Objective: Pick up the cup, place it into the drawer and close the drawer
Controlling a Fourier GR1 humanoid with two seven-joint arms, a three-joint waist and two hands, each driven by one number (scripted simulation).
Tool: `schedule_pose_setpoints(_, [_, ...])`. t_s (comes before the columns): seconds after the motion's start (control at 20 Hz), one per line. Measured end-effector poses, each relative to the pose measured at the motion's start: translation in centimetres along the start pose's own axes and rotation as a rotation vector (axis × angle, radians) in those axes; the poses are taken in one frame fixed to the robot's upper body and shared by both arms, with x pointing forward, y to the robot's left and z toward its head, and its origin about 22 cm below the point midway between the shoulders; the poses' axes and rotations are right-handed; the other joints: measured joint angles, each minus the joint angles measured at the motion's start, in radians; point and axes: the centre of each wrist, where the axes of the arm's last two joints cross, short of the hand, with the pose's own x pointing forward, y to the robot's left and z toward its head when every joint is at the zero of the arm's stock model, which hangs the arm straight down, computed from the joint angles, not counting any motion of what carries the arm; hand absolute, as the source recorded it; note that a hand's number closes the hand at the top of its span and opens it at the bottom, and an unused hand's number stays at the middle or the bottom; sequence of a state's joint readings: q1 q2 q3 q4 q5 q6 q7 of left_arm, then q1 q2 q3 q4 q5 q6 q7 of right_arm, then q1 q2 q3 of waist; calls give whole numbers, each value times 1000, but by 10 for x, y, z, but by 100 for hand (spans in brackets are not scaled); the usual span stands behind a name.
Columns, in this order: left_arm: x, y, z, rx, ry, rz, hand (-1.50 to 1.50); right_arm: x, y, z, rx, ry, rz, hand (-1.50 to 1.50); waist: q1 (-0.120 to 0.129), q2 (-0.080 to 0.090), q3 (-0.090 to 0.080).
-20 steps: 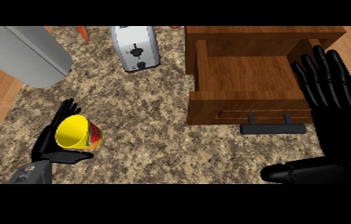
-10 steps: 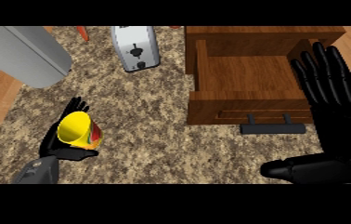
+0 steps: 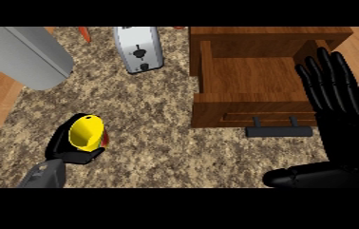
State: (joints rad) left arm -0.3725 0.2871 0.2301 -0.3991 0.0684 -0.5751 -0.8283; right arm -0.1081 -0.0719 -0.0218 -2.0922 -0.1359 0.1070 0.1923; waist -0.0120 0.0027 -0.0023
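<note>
Showing the head view of the speckled brown stone counter (image 3: pixel 161 119), with the task's thing at lower left: a yellow cup (image 3: pixel 85 130) lies tilted in the robot's left hand (image 3: pixel 61 149), mouth turned toward the viewer. The black fingers curl round the cup's sides and underside, hiding most of its wall. A small red-orange patch (image 3: pixel 107 138) shows at the cup's right side; it belongs to the cup's own outer wall. The grey left forearm (image 3: pixel 43 176) enters from the lower edge.

At upper right stands a brown wooden cabinet (image 3: pixel 273 39) with its wooden drawer (image 3: pixel 249 78) pulled out and open to the top. The drawer's front panel carries a black bar handle (image 3: pixel 277 130), which juts over the counter. The right hand (image 3: pixel 334 111) shows at the right edge, fingers straight and spread, holding nothing; it overlaps the drawer's right wall and right end of the front panel, just beside the handle.

Cup and drawer are well apart, with bare counter between them. A silver two-slot toaster (image 3: pixel 140 47) stands near the top edge, left of the cabinet. A large grey rounded metal object (image 3: pixel 32 57) fills the upper left corner, and an orange sliver (image 3: pixel 84 32) shows between it and the toaster
</note>
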Motion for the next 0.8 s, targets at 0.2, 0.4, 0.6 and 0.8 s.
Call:
schedule_pose_setpoints(0.2, [4, 1, -3, 5, -47, -25, 150, 3, -4, 3, 2, -2, 6, -150, -1, 1, 0])
schedule_pose_setpoints(0.4, [6, -5, -11, 42, -127, -42, 150, 3, -9, 5, -2, -5, 11, -150, 0, 0, 0])
schedule_pose_setpoints(0.6, [-10, -25, -13, 172, -216, -51, 150, 9, -6, 4, -5, -5, 8, -150, 5, -1, 1])
schedule_pose_setpoints(0.8, [-15, -40, -17, 240, -294, -57, 150, 7, -8, 6, -6, 1, 9, -150, 10, -3, 2])
